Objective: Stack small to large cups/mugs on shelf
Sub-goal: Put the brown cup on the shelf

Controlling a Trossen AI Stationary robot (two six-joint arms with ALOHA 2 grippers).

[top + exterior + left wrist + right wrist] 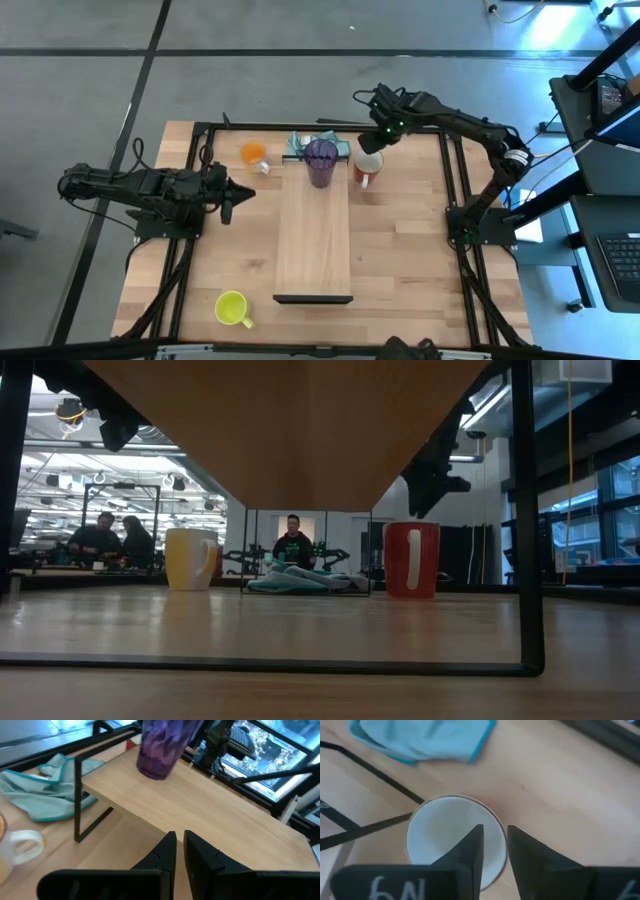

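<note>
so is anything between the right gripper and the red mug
Nothing visible. The right gripper hangs directly above the red mug, its narrowly parted fingers over the white inside. The teal cloth lies off to one side, on the table.

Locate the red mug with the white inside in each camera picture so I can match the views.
High view: the red mug stands on the table just right of the shelf, under the right hand.
Low view: right of centre, red side showing.
Left wrist view: not identifiable.
Right wrist view: seen from above, white inside, directly below the fingers.
Shared landmark: the teal cloth.
</note>
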